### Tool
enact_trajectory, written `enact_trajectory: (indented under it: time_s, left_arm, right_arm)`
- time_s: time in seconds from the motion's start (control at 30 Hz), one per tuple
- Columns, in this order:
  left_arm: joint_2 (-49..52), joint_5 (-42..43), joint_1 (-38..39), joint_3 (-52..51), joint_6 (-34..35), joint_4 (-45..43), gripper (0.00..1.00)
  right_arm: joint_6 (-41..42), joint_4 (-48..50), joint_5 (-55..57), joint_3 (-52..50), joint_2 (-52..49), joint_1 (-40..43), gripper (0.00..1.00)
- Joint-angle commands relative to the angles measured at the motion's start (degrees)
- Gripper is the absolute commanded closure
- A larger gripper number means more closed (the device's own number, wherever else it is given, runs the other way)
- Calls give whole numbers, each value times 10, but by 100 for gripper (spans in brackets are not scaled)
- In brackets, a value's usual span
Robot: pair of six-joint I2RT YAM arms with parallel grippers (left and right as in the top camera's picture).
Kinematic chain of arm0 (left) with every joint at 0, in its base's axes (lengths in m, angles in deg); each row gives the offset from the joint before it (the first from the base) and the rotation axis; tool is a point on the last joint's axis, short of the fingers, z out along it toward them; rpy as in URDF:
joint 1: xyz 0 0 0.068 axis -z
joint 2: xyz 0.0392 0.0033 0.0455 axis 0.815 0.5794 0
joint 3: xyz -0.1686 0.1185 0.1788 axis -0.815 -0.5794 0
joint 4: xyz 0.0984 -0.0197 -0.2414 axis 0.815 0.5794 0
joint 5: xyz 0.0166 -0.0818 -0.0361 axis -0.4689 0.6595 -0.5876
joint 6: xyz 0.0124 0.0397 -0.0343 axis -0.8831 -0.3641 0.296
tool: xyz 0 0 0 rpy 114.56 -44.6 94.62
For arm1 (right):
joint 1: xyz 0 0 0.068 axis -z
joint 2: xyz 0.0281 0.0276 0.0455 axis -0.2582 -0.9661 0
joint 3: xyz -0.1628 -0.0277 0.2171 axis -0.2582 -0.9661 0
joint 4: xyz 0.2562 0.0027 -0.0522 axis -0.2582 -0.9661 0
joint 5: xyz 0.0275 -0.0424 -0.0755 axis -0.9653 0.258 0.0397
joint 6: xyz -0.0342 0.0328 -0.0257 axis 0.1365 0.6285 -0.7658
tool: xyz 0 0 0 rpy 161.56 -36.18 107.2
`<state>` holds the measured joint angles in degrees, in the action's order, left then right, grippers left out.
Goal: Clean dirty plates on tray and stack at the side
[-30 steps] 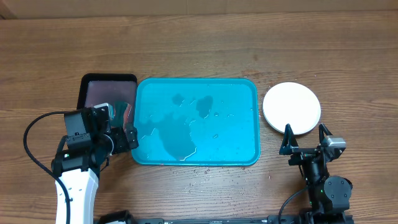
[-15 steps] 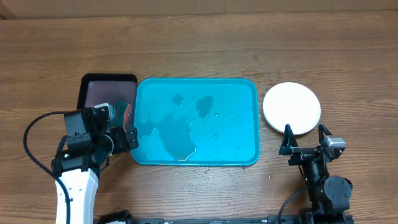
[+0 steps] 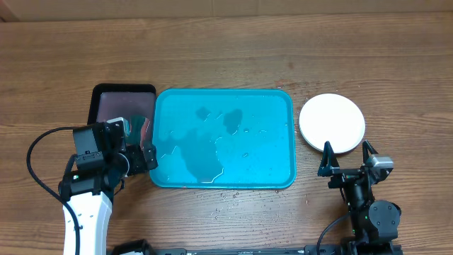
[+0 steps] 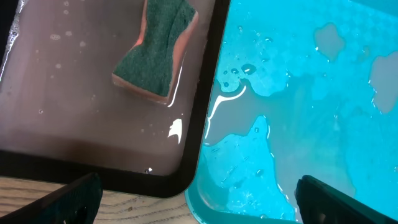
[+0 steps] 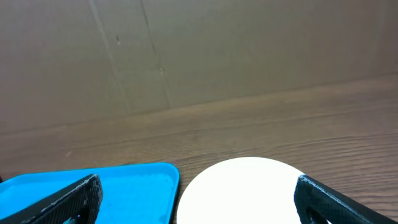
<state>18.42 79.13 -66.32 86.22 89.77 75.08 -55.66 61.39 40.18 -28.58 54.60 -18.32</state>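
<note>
Left fingers and right fingers both wide, empty. White plate sits on the worktop just right of the wet tray — I judge it light, stiff, slick; pinch its near rim.

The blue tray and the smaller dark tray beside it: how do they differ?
The blue tray is turquoise and clearly larger; the dark tray is black-rimmed and smaller. The blue tray holds only clear puddles; the dark tray holds a sponge lying in murky water. Both are wet, rectangular with rounded corners, and sit side by side on the table.
</note>
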Motion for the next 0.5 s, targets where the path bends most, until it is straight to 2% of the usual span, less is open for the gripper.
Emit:
enact_trajectory:
  time_s: [0.0,0.3,0.47]
  left_arm:
    - [3,9,1,-2,4,0,0]
    - [-65,8,16,-3,1,6,0]
    - [-156,-23,57,-37,-3,-69,0]
  right_arm:
    - [-3,3,-3,-6,4,4,0]
    - [-3,3,-3,-6,4,4,0]
    - [-3,3,-3,-6,4,4,0]
